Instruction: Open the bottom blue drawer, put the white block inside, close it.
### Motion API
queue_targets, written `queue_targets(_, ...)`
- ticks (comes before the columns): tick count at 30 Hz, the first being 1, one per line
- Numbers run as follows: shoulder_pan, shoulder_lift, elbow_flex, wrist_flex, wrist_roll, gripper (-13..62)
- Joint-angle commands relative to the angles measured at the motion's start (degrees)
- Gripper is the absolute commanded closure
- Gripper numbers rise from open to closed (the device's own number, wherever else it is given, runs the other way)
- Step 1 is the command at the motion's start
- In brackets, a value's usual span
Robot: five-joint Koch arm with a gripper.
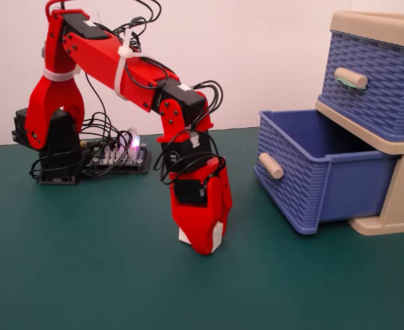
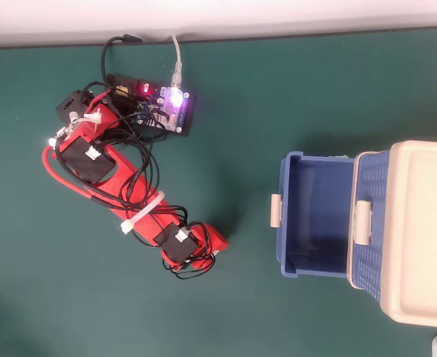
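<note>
Mid-pickup: gripper (image 1: 203, 246) clamped down over the white block (image 1: 217, 237) on the mat, needing a lift rightward toward the open bottom blue drawer (image 1: 312, 172).

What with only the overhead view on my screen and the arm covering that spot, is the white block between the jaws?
Observer: Yes. In the fixed view the gripper points down with its jaws closed around the white block; white shows at both of its lower edges.
Operator: Is it lifted?
Observer: No. The gripper's tips and the block sit down at the green mat, not raised.
Operator: Which drawer is the open one?
Observer: The bottom blue drawer, with the plain beige peg handle. The upper drawer is shut, and its handle has a green smear.
</note>
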Motion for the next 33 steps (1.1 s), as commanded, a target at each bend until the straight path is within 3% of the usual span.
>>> queue_targets(1, -0.44, 1.93, -0.44, 0.97, -0.26, 57.7)
queue_targets(9, 2.02, 16.44, -1.23, 10.55, 9.67, 57.7)
queue_targets(13, 2.81, 26.37, -6.33, 19.34, 27.6, 57.7)
queue_targets(17, 0.18, 27.69, -16.79, 21.01, 47.81, 57.7)
queue_targets(20, -9.32, 24.17, -24.52, 20.3, 59.59, 57.7)
queue_targets(25, -14.77, 12.39, -43.51, 20.13, 70.14, 57.6)
queue_targets(33, -21.45, -8.09, -66.8, 20.21, 72.69, 56.7)
